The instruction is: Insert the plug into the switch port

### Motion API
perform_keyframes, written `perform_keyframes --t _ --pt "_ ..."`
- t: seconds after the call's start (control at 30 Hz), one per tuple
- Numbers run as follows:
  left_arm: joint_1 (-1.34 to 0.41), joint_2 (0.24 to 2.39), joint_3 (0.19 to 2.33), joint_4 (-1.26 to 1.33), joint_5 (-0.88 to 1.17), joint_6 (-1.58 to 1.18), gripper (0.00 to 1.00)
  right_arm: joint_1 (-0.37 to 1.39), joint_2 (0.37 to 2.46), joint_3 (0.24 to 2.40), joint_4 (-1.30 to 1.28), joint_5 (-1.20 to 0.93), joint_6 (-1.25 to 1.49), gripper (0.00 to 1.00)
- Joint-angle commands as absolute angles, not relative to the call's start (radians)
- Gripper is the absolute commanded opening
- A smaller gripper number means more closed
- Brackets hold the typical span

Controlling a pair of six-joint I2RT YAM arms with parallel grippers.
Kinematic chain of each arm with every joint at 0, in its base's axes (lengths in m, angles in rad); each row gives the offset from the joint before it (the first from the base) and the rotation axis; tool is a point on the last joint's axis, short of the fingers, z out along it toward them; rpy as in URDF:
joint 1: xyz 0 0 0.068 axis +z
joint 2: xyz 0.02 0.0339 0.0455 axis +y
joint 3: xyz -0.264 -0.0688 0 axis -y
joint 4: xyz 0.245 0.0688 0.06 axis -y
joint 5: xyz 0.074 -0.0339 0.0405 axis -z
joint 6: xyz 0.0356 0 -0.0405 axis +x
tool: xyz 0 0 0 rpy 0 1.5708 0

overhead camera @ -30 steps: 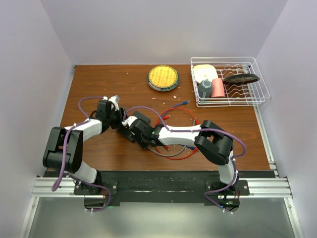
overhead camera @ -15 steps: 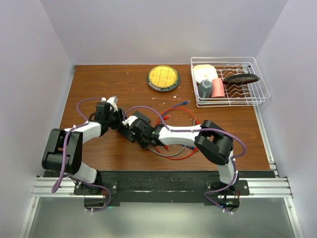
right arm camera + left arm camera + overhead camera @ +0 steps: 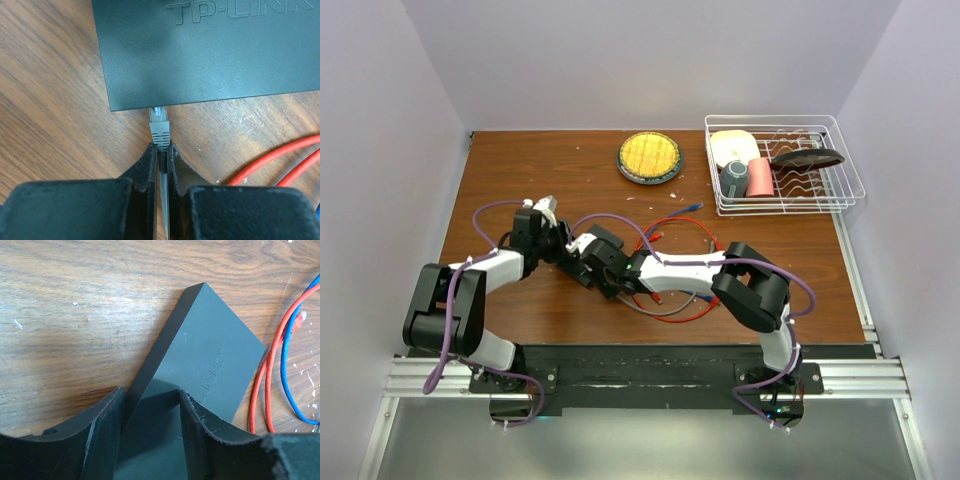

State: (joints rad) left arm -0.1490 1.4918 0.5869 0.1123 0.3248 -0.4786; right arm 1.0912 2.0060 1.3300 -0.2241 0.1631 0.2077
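Observation:
The switch (image 3: 210,350) is a flat, dark grey box lying on the wooden table; in the top view it is mostly hidden under both wrists (image 3: 580,262). My left gripper (image 3: 152,395) is closed over its near long edge, one finger against the side wall and the other on the top face. My right gripper (image 3: 160,147) is shut on the grey plug (image 3: 159,127). The plug's clear tip is at the switch's (image 3: 210,50) long edge, just under it near the left corner. The port itself is hidden.
Red (image 3: 680,225), blue (image 3: 692,208) and grey cables loop on the table to the right of the grippers. A round yellow dish (image 3: 650,157) sits at the back. A white wire rack (image 3: 840,160) with dishes and cups stands at the back right.
My left gripper's fingers have narrowed a little and its wrist has shifted slightly left. The right arm and plug have stayed put.

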Motion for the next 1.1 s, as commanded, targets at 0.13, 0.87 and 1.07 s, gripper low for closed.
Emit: perform_keyframes --t 0.13,0.87,1.07 --pt "-0.267 1.441 0.528 -0.092 0.621 -0.589 0.36 1.063 2.056 1.474 0.144 0.166 0.207 0.0" --pt "-0.232 1.43 0.707 -0.228 0.336 -0.542 0.52 1.063 1.957 1.237 0.115 0.072 0.206 0.09" --pt "-0.224 1.401 0.736 -0.27 0.29 -0.545 0.54 1.065 1.941 1.207 0.095 0.086 0.203 0.21"
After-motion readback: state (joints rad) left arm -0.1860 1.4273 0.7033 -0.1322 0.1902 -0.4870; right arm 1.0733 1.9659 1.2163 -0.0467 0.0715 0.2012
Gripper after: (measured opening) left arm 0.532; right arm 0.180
